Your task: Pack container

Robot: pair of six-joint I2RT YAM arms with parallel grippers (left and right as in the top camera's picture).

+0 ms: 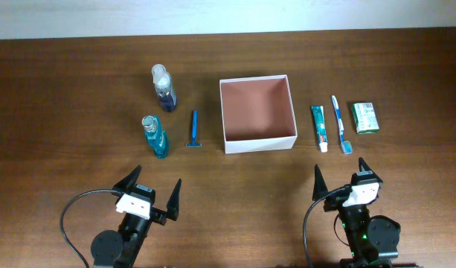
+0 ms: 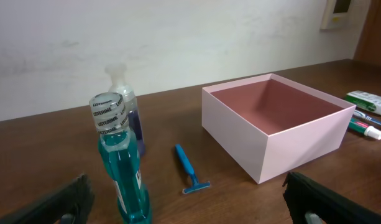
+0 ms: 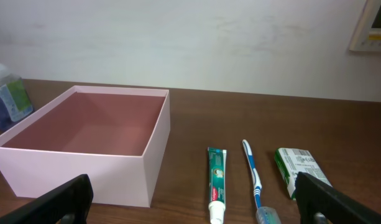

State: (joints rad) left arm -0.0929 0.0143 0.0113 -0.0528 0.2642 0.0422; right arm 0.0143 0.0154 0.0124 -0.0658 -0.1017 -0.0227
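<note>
The container (image 1: pixel 257 108) is found empty. The left tool (image 1: pixel 157 176) and right tool (image 1: pixel 340 166) are spread wide, nothing held. The toothpaste (image 1: pixel 319 126) is judged best gripped across its width.

Noted: container (image 1: pixel 261 141) white-walled, reddish-brown inside, centre frame; at left, teal bottle (image 1: pixel 155 136), dark-blue bottle (image 1: pixel 164 89), blue razor (image 1: pixel 193 128); at right, green-and-white toothpaste tube (image 1: pixel 319 126), blue-and-white toothbrush (image 1: pixel 341 123), green packet (image 1: pixel 366 117); table (image 1: pixel 64 97) dark brown wood grain.
</note>
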